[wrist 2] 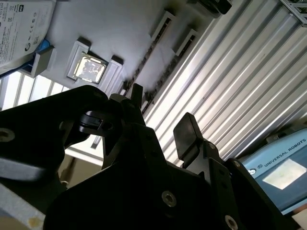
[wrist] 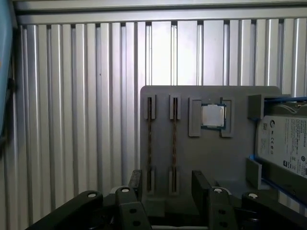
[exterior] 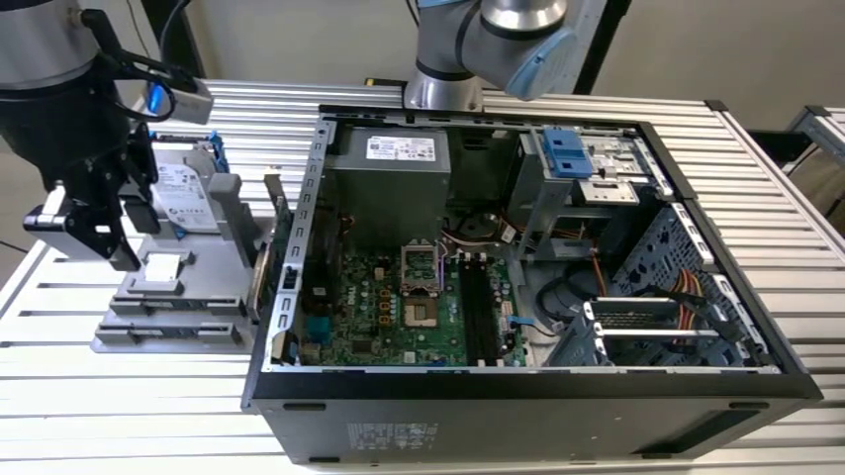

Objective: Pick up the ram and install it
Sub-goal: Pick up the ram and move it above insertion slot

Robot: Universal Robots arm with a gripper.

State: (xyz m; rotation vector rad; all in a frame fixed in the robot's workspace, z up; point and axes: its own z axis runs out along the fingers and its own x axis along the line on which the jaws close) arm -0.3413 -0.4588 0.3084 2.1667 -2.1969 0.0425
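Gripper (wrist: pixel 168 184) is hanging over the gray holder tray (wrist: pixel 211 158), jaws spread wide with nothing in them. Ram (wrist: pixel 173 139) sits edge-up in a slot on that tray, near the CPU (wrist: pixel 212 116). Looks like two sticks side by side, hard to be sure.

print | hard-drive label (wrist: pixel 283 143): small text, logos | power-supply sticker (exterior: pixel 399 148): too small | blue-grey casing (wrist 2: pixel 283 155): maker's name in dark letters
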